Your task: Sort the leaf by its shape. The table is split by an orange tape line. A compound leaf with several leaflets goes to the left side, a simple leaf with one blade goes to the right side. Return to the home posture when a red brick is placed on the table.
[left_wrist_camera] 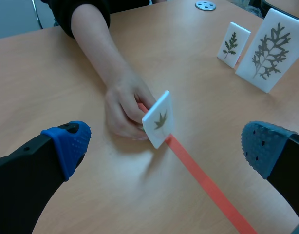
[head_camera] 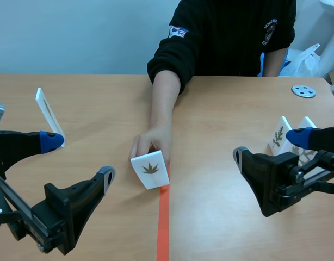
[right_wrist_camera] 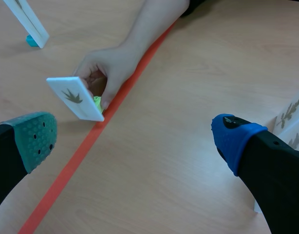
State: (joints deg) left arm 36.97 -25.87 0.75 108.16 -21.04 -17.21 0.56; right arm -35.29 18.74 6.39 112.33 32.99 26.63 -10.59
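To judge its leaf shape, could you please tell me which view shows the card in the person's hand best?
The scene view: the card faces that camera almost squarely, its leaf clear. The left wrist view shows the card turned aside; the right wrist view shows it slanted.

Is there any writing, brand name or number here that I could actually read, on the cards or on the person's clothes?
Sleeve patch: a coloured badge, its lettering too small to read.
Chest emblem: pale print on the black top, too blurred to read.
Held card: only a leaf picture, no words.
Cards on the right: leaf pictures only, no words.
Nothing here is legible.
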